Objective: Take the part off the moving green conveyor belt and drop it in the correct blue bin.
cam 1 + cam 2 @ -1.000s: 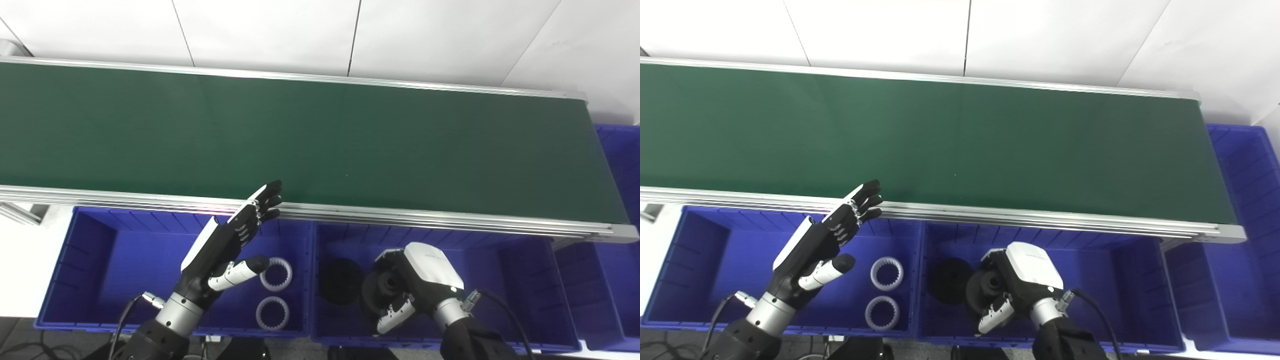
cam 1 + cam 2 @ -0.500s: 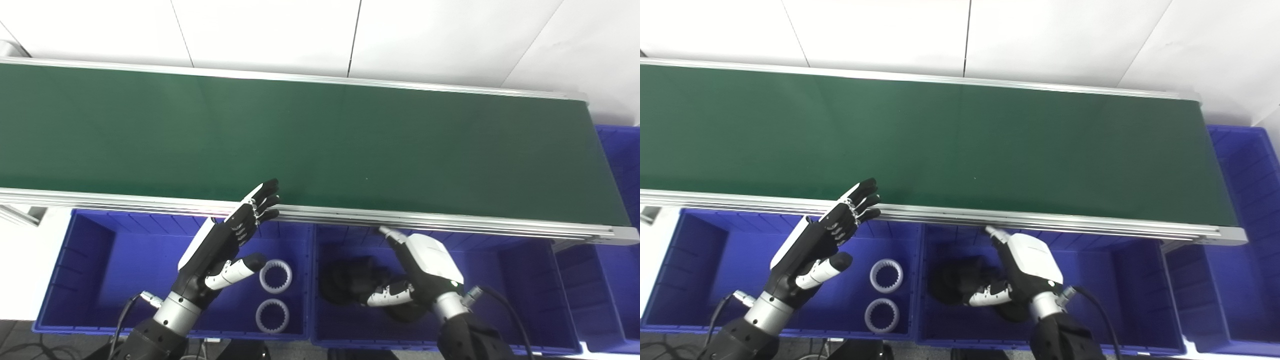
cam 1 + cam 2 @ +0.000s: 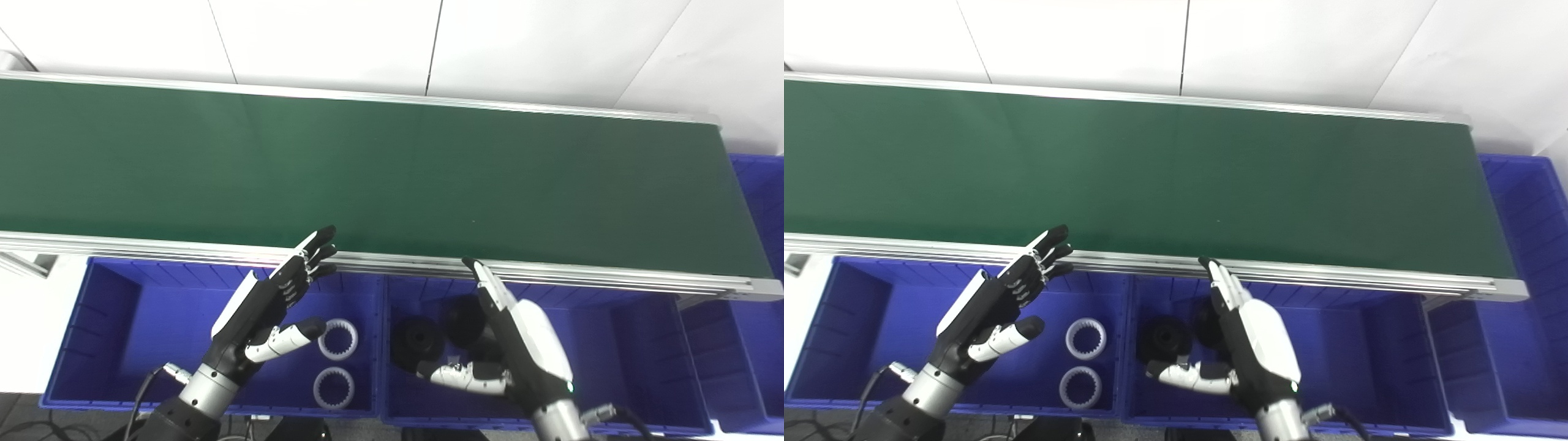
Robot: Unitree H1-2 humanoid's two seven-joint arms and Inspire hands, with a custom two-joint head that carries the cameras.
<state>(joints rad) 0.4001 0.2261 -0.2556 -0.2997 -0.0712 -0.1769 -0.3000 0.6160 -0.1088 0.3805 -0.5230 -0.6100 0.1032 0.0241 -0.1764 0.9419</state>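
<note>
Right hand (image 3: 520,343) spread wide, empty, above middle blue bin (image 3: 643,343); black parts (image 3: 418,339) lie inside. Left hand (image 3: 263,306) likewise spread, empty, over left bin (image 3: 122,318) with white rings (image 3: 337,338). Conveyor belt (image 3: 392,177) bare. Risk: late reach when next part arrives, fingers clipping belt rail.

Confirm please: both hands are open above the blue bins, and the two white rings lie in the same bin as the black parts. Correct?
Not quite. The left eye view shows the white rings in the left bin, while the black parts lie in the middle bin. Both the left hand and the right hand are open.
</note>
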